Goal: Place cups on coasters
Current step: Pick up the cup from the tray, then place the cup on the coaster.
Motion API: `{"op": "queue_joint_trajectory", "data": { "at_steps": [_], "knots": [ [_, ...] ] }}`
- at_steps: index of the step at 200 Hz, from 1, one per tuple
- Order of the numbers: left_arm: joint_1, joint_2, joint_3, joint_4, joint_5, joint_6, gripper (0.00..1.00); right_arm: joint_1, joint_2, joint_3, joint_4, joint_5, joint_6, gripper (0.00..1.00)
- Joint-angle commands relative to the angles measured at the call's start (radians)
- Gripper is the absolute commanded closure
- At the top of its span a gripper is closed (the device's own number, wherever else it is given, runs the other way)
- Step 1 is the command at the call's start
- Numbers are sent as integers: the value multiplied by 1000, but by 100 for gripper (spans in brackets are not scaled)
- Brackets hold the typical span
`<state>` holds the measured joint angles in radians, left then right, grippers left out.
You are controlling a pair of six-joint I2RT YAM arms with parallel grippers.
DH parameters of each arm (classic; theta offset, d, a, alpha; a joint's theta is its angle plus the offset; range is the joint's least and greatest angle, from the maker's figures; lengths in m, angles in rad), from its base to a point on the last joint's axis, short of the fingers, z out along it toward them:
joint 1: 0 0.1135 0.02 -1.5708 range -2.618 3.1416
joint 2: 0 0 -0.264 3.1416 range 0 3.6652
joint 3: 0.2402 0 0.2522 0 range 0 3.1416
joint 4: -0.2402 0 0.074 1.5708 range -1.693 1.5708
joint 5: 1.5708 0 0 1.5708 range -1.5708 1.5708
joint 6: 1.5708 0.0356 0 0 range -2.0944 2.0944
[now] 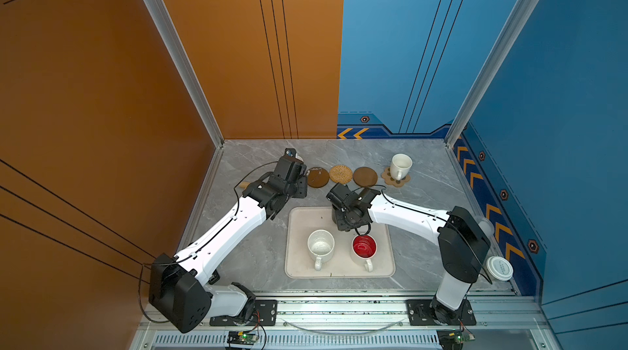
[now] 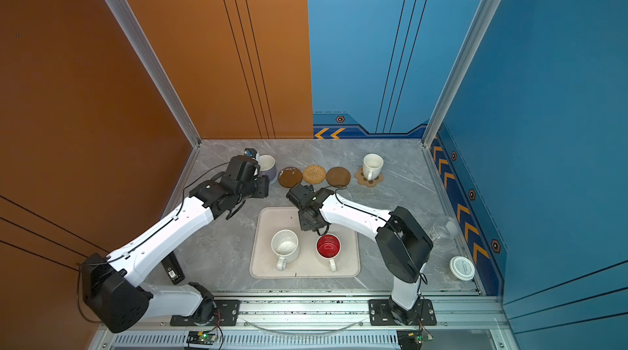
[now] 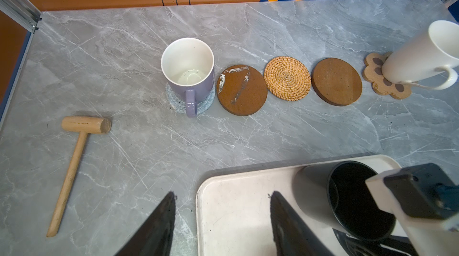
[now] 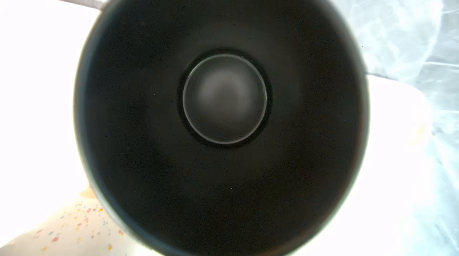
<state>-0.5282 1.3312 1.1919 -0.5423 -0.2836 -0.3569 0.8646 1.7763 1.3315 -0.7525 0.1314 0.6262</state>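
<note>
My right gripper (image 1: 348, 224) hangs over the back of the cream tray (image 1: 295, 263), shut on the rim of the matte black mug (image 3: 352, 200). Its wrist view looks straight down into that mug (image 4: 223, 98) and its fingers are hidden. On the tray stand the speckled white mug (image 1: 320, 246) and the red-inside mug (image 1: 364, 246). The lavender mug (image 3: 188, 73) sits on the woven grey coaster (image 3: 206, 104). The cream-white mug (image 1: 400, 165) sits on the paw coaster (image 1: 404, 180). The glossy brown (image 1: 317, 177), rattan (image 1: 340, 174) and plain brown (image 1: 365, 176) coasters are bare. My left gripper (image 3: 222, 196) is open and empty beside the tray's corner.
A wooden mallet (image 3: 74, 162) lies at the left near the orange wall. At the right edge are a clear jar (image 2: 445, 229) and a white lid (image 1: 499, 267). A black device (image 2: 173, 268) lies under the left arm. Walls close three sides.
</note>
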Motion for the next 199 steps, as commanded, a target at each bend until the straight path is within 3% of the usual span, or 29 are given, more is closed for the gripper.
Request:
{"op": "queue_joint_trajectory", "data": {
  "at_steps": [1, 94, 199],
  "knots": [
    [11, -16, -14, -1, -2, 3, 38, -16, -65, 15, 13, 57, -11, 100],
    [15, -22, -21, -1, -9, 1, 38, -154, -89, 98, 13, 89, -84, 100],
    [17, 14, 9, 1, -7, -4, 38, -376, 48, 262, 49, 63, -185, 100]
  ]
}}
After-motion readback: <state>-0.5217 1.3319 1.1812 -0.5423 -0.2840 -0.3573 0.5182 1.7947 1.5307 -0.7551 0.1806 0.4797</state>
